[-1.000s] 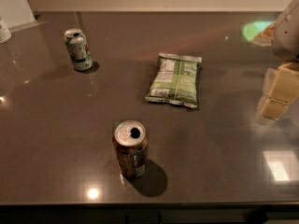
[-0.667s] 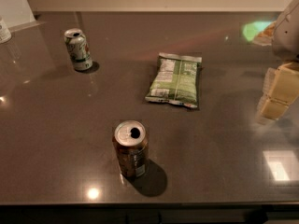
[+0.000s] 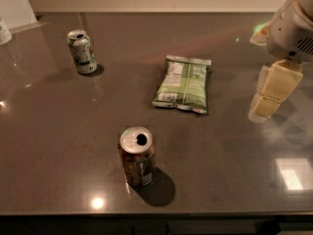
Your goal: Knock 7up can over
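The 7up can [image 3: 82, 51] stands upright at the far left of the dark table, white and green with red marks and an open silver top. My gripper [image 3: 268, 93] hangs at the right edge of the view, its pale yellow fingers pointing down well above the table top. It is far to the right of the 7up can and holds nothing that I can see.
A brown-orange can [image 3: 137, 156] stands upright near the front edge of the table [image 3: 58, 151]. A green snack bag [image 3: 183, 83] lies flat in the middle, between the gripper and the 7up can. A white object [image 3: 4, 32] sits at the far left edge.
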Robot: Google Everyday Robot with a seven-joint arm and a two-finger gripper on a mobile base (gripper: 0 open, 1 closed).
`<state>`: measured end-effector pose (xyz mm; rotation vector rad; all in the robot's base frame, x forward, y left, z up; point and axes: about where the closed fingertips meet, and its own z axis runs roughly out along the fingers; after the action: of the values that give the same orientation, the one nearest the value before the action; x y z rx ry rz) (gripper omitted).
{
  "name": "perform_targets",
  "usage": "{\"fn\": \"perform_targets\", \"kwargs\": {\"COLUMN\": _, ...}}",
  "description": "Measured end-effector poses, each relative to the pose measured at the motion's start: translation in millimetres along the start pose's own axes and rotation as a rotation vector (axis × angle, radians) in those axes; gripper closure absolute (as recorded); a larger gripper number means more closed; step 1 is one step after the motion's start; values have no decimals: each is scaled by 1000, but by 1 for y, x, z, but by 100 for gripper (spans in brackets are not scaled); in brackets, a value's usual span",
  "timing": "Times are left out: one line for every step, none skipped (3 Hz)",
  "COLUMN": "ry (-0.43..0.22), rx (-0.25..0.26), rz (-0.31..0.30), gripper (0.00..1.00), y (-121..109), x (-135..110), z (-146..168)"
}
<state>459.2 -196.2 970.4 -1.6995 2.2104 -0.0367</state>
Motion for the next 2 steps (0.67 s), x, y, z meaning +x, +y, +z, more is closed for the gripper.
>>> {"fn": "perform_targets", "kwargs": {"ry": -66, "rx": 28, "rz": 10, "gripper": 0, "y": -21, "x": -18, "z": 14}}
{"fn": "perform_targets", "kwargs": {"ry": -165, "rx": 50, "rz": 18, "gripper": 0, "y": -47, "x": -40, "z": 32}}
